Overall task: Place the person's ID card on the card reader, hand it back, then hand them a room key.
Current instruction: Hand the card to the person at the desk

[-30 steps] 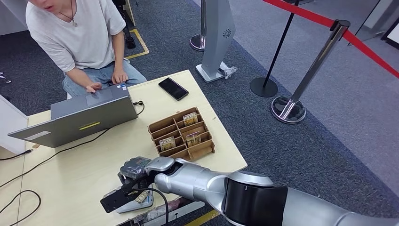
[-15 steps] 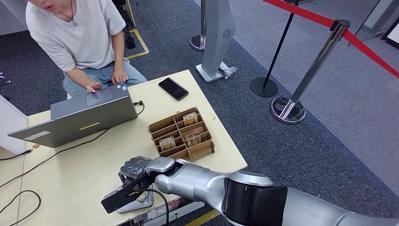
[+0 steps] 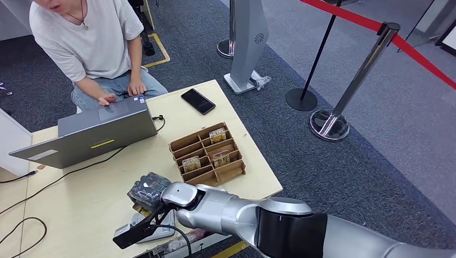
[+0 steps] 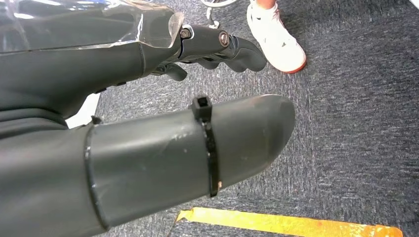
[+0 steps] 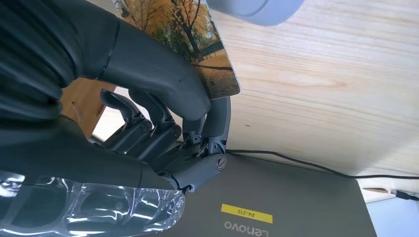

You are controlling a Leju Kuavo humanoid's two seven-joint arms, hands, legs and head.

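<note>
While pinching the ID card [image 5: 207, 54] between thumb and fingers, right hand [image 3: 146, 192] raised just above card reader [image 3: 153, 230]; left hand [image 4: 148, 98] hanging empty, fingers apart.

A pale wooden table [image 3: 86, 201] stands on dark grey carpet [image 3: 344, 177]. To the far right, chrome stanchions [image 3: 344, 102] carry a red rope [image 3: 414, 51] beside a silver kiosk pedestal [image 3: 247, 37]. Yellow floor tape [image 3: 156, 51] marks the carpet behind the seated person and by the table's near edge.

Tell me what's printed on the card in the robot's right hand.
An autumn park scene with orange-leaved trees on the card, clearest in the right wrist view.
</note>
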